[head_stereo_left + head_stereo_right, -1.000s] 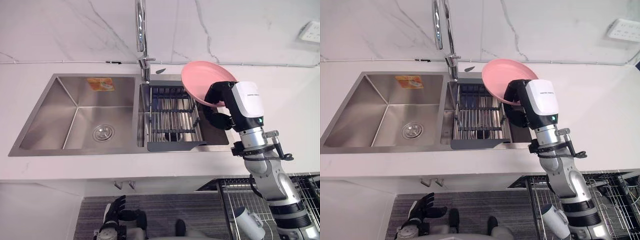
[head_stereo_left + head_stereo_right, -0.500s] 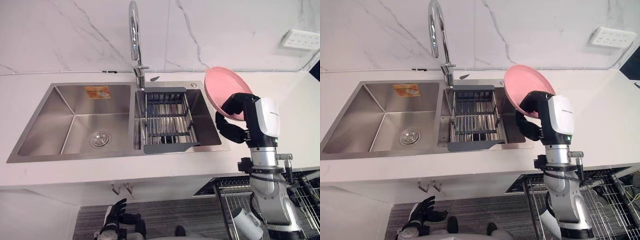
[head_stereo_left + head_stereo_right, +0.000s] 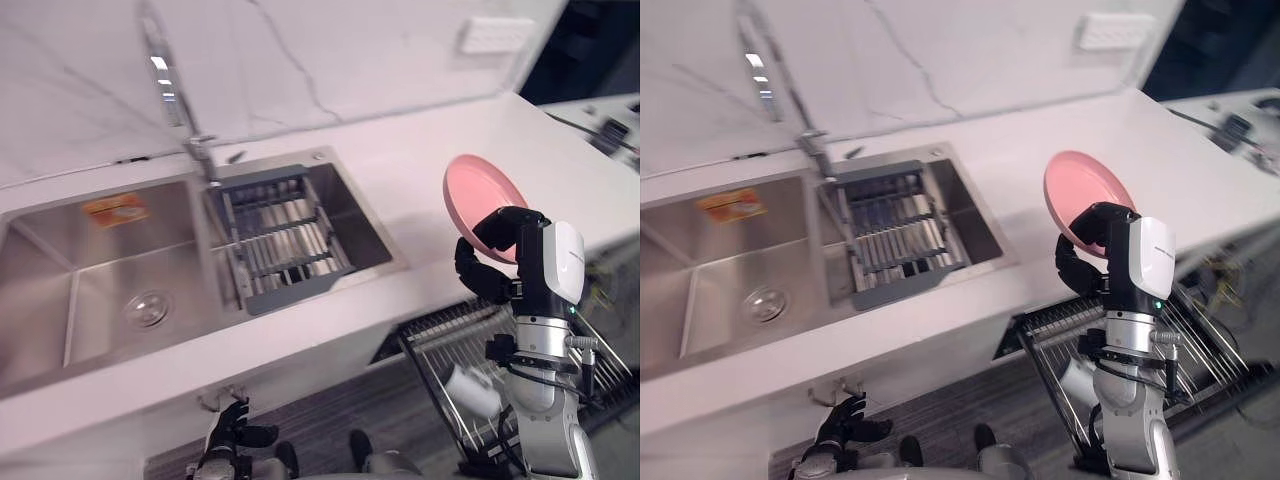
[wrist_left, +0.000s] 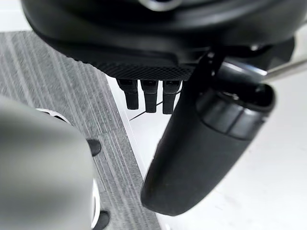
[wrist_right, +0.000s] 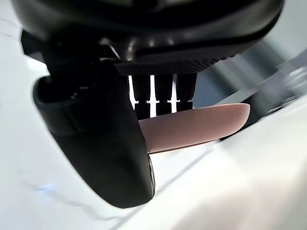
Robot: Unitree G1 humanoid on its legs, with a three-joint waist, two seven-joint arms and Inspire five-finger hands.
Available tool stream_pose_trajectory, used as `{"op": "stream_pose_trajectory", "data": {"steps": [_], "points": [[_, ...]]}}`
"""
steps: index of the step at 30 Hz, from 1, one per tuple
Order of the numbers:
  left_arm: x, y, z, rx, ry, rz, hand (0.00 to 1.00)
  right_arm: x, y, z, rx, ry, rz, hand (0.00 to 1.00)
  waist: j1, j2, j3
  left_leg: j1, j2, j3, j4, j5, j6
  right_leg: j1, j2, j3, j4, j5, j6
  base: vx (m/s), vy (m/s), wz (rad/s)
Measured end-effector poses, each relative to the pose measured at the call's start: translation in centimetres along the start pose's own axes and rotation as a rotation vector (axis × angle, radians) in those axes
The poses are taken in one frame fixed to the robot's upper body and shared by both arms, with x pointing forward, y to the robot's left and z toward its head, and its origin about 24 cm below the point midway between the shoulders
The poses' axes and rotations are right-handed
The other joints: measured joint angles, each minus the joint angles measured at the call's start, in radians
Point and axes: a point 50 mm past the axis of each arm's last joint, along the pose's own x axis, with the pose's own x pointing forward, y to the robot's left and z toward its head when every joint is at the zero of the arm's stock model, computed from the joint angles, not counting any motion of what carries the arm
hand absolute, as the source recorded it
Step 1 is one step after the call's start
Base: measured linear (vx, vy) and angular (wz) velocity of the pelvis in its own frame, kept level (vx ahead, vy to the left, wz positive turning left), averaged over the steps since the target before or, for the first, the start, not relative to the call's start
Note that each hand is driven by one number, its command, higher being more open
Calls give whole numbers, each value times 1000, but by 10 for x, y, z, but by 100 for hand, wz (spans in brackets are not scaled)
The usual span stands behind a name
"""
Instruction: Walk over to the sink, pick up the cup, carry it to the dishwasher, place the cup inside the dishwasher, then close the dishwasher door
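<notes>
Gripping a pink plate (image 3: 478,190), not a cup, the right hand (image 3: 483,272) is clamping its fingers (image 5: 163,88) on the rim over the desk (image 3: 400,185), right of the sink (image 3: 50,260). Pickup looks done. Loading the dishwasher rack (image 3: 440,335) and shutting the door are left. The left hand (image 3: 232,435) is hanging low, fingers apart.

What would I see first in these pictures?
The pink plate, gripped and held up by the right robot hand at the counter, right of the sink. Next come the steel sink with a dark rack in its right basin, and the wire dishwasher rack standing open below the plate.
</notes>
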Motion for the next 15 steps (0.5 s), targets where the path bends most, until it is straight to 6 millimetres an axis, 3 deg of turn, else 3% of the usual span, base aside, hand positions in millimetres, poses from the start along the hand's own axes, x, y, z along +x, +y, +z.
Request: {"op": "stream_pose_trajectory", "data": {"steps": [1, 3, 5, 6, 11, 15], "points": [[0, -1, -1, -19, 7, 7, 90, 0, 0, -2, -7, 12, 1, 30, 0, 7, 4, -4, 15, 18, 13, -11, 6, -5, -8, -42, 20, -8, -12, -59, 81, -97], [0, 2, -2, -63, 19, 39, 90, -1, 2, -5, -14, 29, 9, 30, 2, 10, 9, -8, 42, 62, 44, -32, 3, -65, -41, -185, 218, -26, -15, -31, 40, -58], [1, 5, -2, -80, 30, 54, 90, -2, 2, -4, -23, 22, 8, 30, 3, -3, 6, -8, 42, 80, 76, -60, -22, -43, -60, -242, 227, -78, 2, -2, -48, -42], [1, 9, -3, -73, 46, 70, 90, -2, 3, -6, -30, 22, 15, 30, 7, 1, 6, -17, 47, 67, 102, -73, -37, -21, -49, -231, 162, -76, 39, -6, -73, -40], [-5, 25, -21, -24, 76, 100, 90, -20, 4, -22, -63, 104, 57, 30, 7, 18, -9, -4, 46, -6, 55, -65, -48, 25, 10, -194, 21, -4, 28, 32, -49, -42], [-12, 25, -37, 37, 106, 84, 90, -36, -5, -44, -116, 205, 71, 30, 3, 30, -20, 30, 30, -12, 12, -44, -44, 68, 10, -192, -36, 30, 46, 115, 6, -5]]}}
